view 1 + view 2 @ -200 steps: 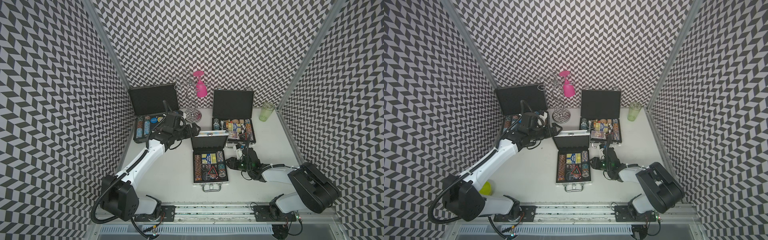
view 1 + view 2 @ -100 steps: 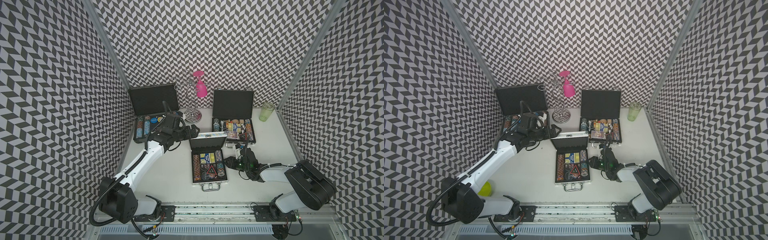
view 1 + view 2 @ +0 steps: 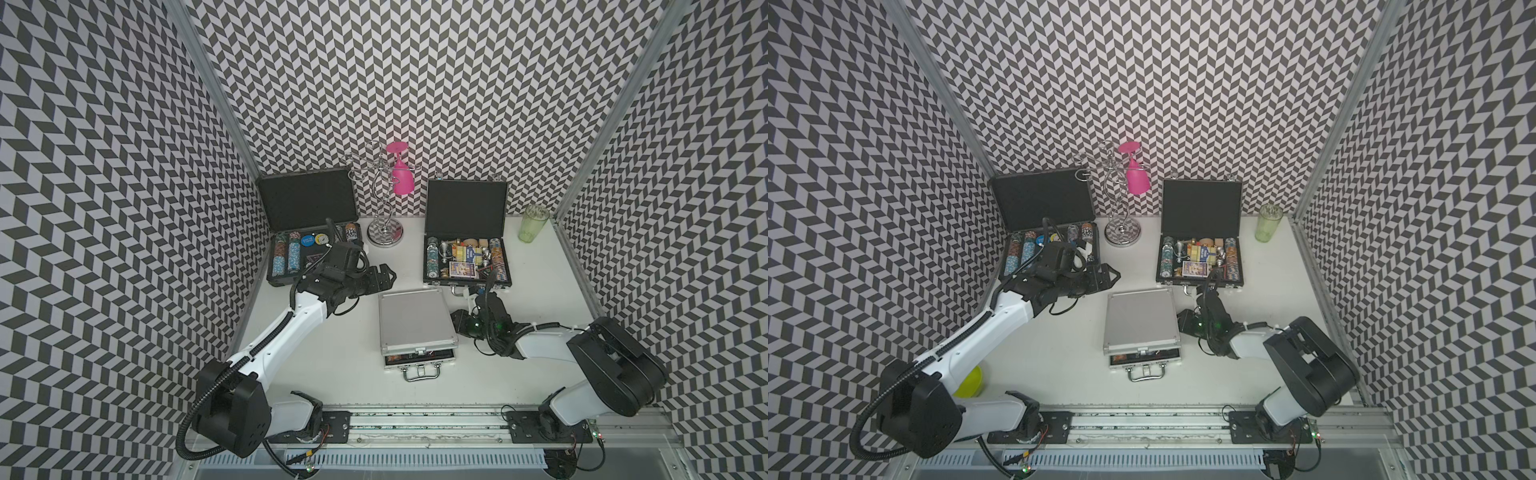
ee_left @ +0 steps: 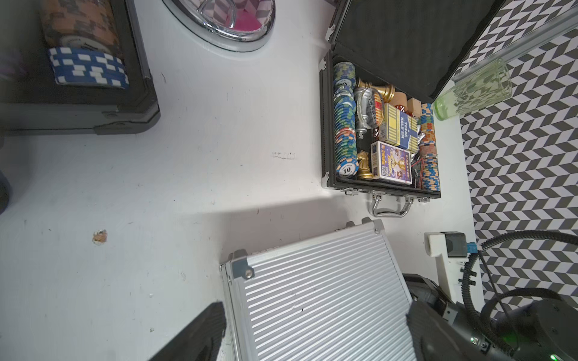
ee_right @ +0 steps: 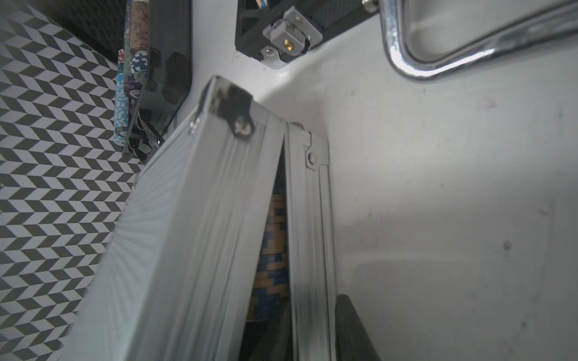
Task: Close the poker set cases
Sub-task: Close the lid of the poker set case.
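Silver case (image 3: 415,322) lid almost down; left gripper (image 3: 388,276) spread wide near its back edge, right gripper (image 3: 457,328) at its side, state unclear.

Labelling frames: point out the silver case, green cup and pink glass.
silver case (image 3: 415,322), in a top view, ribbed lid
green cup (image 3: 533,225), in a top view, wall
pink glass (image 3: 402,182), in a top view, bowl

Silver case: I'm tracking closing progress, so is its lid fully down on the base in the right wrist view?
No: the silver case shows a gap between lid and base, with chips visible through it.
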`<state>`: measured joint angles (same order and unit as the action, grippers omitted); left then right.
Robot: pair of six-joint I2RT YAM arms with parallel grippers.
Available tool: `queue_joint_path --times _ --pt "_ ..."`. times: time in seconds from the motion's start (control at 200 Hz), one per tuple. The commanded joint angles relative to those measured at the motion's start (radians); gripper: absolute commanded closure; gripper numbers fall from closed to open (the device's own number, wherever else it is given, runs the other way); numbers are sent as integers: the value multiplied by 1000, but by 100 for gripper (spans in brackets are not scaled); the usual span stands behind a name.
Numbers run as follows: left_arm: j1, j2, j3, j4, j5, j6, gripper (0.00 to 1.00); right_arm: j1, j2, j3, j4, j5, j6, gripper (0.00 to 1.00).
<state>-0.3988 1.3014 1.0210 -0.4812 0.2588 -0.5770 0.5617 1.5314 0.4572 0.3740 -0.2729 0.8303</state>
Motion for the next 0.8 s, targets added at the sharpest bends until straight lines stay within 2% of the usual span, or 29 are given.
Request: queue_joint_path --times 0.0,0.23,0.426,0.791 --pt "-5 -18 -16 23 -7 -16 6 16 -5 -1 -35 38 41 74" --pt "-32 -11 -117 43 -3 -49 7 16 -13 -13 -66 56 21 72" --pt "-68 -25 -206 82 2 -88 7 15 -51 -11 -141 76 -49 58" --pt "-104 -11 -256 116 -18 -114 8 1 -87 -19 -211 88 -103 53"
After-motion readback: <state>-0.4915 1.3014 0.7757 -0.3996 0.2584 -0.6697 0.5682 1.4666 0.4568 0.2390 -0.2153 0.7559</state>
